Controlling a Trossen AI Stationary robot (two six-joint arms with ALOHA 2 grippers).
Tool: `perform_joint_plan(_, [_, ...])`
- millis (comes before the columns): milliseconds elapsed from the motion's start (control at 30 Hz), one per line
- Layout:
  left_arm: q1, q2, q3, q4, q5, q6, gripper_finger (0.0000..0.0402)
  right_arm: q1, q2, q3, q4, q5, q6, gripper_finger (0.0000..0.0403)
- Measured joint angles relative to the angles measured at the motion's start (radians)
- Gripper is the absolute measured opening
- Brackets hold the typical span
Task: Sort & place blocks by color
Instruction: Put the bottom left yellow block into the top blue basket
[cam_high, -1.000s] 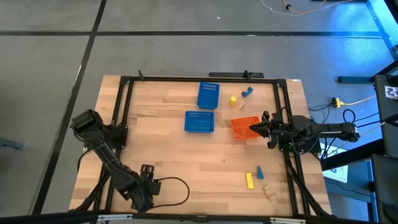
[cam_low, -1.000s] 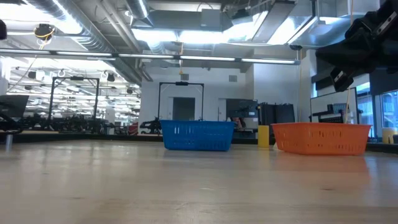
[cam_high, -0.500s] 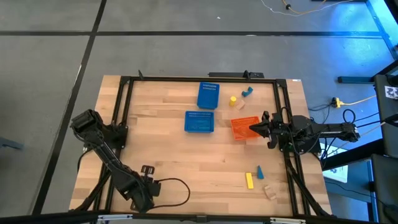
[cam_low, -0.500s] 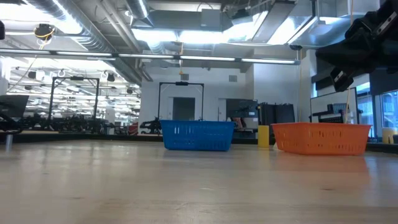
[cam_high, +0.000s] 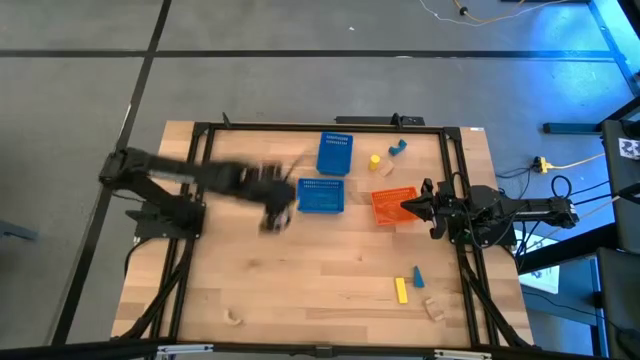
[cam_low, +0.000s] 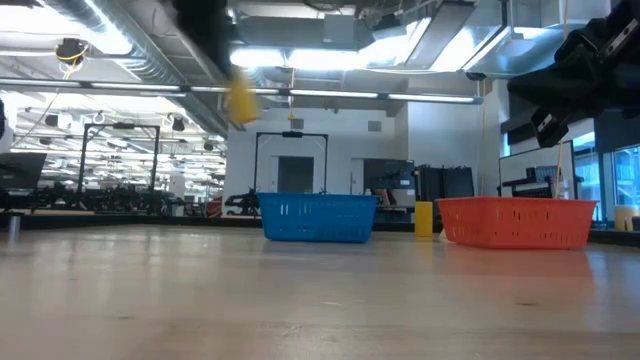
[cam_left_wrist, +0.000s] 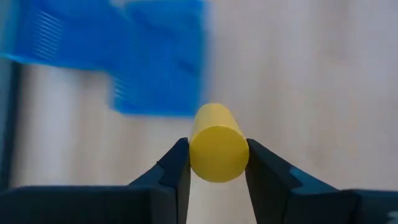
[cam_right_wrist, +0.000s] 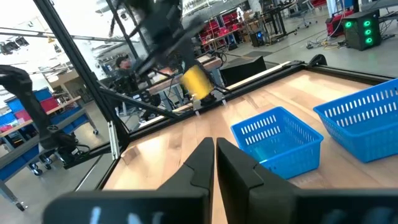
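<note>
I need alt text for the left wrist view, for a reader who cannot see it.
The left gripper holds a yellow cylinder block between its two dark fingers, end face toward the camera. Beyond it lie a blurred blue basket and the wooden table.

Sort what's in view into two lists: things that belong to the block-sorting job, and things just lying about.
Job:
- yellow cylinder in the left gripper
- yellow cylinder, blue blocks near the table's far edge
- yellow bar, blue cone, wood blocks
- blue baskets, orange basket
- right gripper, at the orange basket

Lying about:
- yellow cable off the table
</note>
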Motion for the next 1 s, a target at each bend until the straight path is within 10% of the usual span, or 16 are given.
perform_joint_plan(233, [0.38,0.315,0.365,-0.004,0.084,0.307,0.0109,0.0,0.0,0.0,0.0,0.0,0.0,0.002])
perform_joint_plan(500, [0.475,0.687,0.683,-0.041,0.135,0.333,0.0109,0.0,0.0,0.0,0.0,0.0,0.0,0.002])
perform_joint_plan(800, [0.48,0.807,0.726,-0.083,0.135,0.332,0.0111,0.0,0.0,0.0,0.0,0.0,0.0,0.002])
perform_joint_plan(1000, [0.475,0.796,0.727,-0.066,0.127,0.327,0.0226,0.0,0.0,0.0,0.0,0.0,0.0,0.002])
